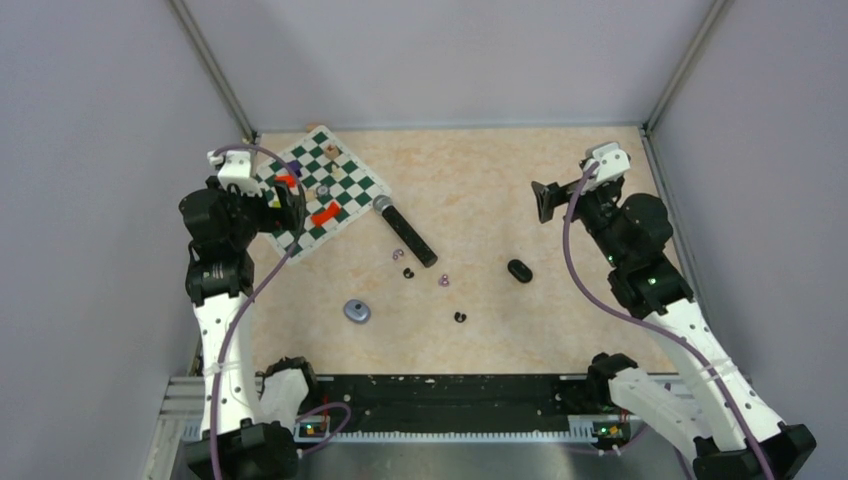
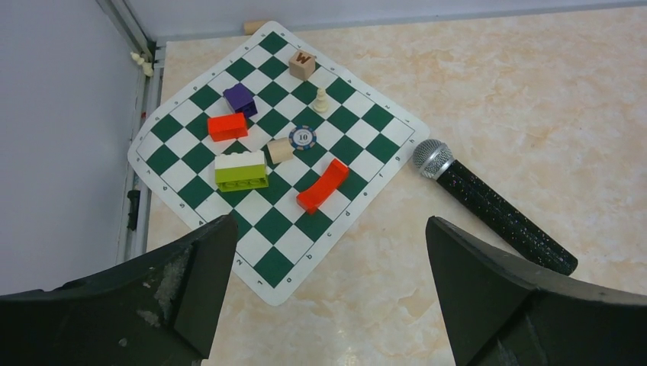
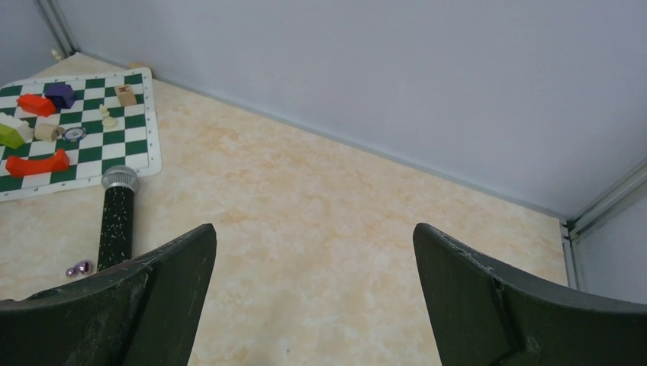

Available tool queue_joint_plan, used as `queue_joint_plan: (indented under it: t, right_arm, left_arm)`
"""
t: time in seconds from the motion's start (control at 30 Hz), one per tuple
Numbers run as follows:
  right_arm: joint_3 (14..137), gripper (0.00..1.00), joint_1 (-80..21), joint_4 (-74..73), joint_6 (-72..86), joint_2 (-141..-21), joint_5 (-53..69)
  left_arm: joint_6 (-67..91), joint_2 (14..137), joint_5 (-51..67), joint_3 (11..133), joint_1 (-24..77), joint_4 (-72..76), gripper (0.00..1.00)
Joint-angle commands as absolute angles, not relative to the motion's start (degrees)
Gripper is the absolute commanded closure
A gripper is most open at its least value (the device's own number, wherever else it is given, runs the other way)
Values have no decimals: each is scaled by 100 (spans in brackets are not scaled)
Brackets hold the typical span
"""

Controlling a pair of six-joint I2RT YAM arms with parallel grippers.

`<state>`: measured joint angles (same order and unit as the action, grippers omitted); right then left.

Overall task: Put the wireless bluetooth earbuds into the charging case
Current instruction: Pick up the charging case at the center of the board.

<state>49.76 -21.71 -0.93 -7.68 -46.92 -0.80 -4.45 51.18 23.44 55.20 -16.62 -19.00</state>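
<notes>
left fingers (image 2: 183, 282): spread wide, grasping nothing, hovering over the near corner of the chess mat (image 2: 278, 274) at the far left of the counter (image 1: 480, 170).
right fingers (image 3: 152, 290): spread wide and empty, raised at the far right, over bare counter.
black earbuds (image 1: 408, 272): two, loose on the counter. one lies just beside the microphone's handle end, the other nearer, mid-counter.
purple earbuds (image 1: 444, 281): two, loose. one lies just left of the microphone's handle, the other near its handle end.
black case (image 1: 518, 270): oval, right of the buds, apart from them. lid state unclear.
grey case (image 1: 356, 311): oval, near and left of the buds.
microphone (image 2: 488, 206): lying diagonally, silver head by the mat's right corner.
mat load: orange, purple and green-and-white blocks, a chip, a wooden cube, a pawn.
</notes>
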Motion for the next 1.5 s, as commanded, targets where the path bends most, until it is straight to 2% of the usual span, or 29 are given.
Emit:
queue_joint_plan:
  t: [0.0,0.47,0.67,1.1,1.47]
  right_arm:
    - [5063,1,-2236,239,-818,-4849,-246]
    - [5287,1,-2735,7,-867,-5941,-449]
    - [5287,1,-2968,9,-819,-6181,-419]
    - [5253,1,-3003,-203,-711,-5893,-128]
    - [5129,1,-3003,-140,-853,-6038,-156]
  left_arm:
    - [-555,5264,2582,5795,-1705,-1886,1]
    - [-1024,5888,2434,5982,-1367,-2347,1]
    - [-1721,6180,2190,6186,-824,-3233,1]
    - [-3034,5707,3147,5159,-505,-3962,1]
    - [-3970,5601,3242,4786,-27,-4411,1]
